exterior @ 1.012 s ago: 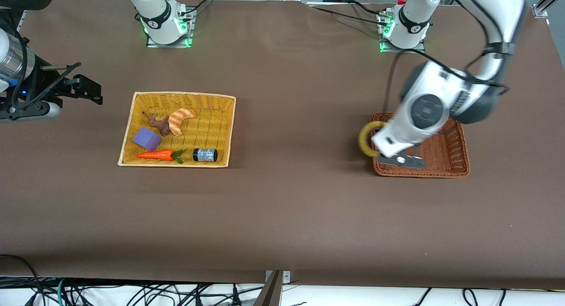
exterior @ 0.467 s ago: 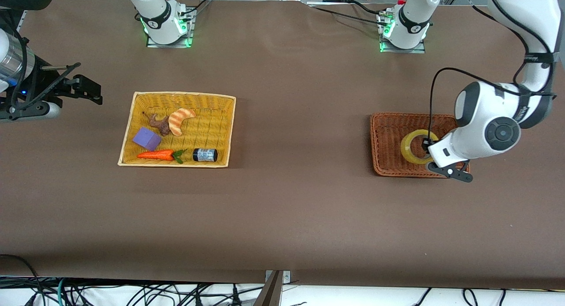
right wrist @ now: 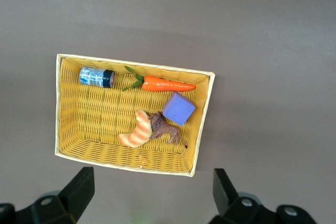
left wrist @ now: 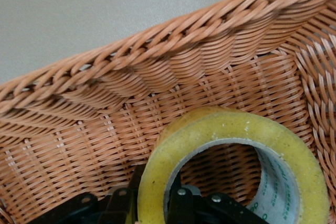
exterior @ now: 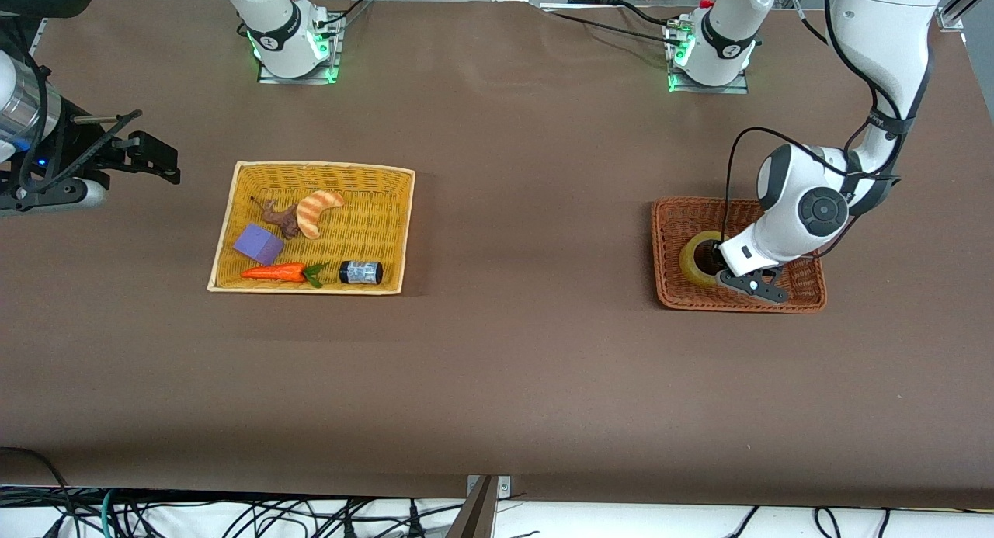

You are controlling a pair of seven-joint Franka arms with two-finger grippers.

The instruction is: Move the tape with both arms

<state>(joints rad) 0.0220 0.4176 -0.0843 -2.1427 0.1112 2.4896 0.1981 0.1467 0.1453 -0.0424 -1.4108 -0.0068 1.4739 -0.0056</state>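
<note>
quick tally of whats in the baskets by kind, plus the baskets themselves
baskets: 2 (yellow basket, brown basket)
tape rolls: 1 (tape, in the brown basket, left gripper jaws shut on its wall)
toy foods: 2 (carrot, croissant)
blocks: 1 (purple block)
bottles: 1 (bottle)
animal figures: 1 (brown figure)
total: 8

Yellowish tape (exterior: 696,259) with a greyish core, in an orange-brown wicker basket (exterior: 804,292). The other basket (exterior: 388,212) is yellow: orange carrot (exterior: 273,272), purple block (exterior: 259,244), orange-striped croissant (exterior: 316,209).
</note>
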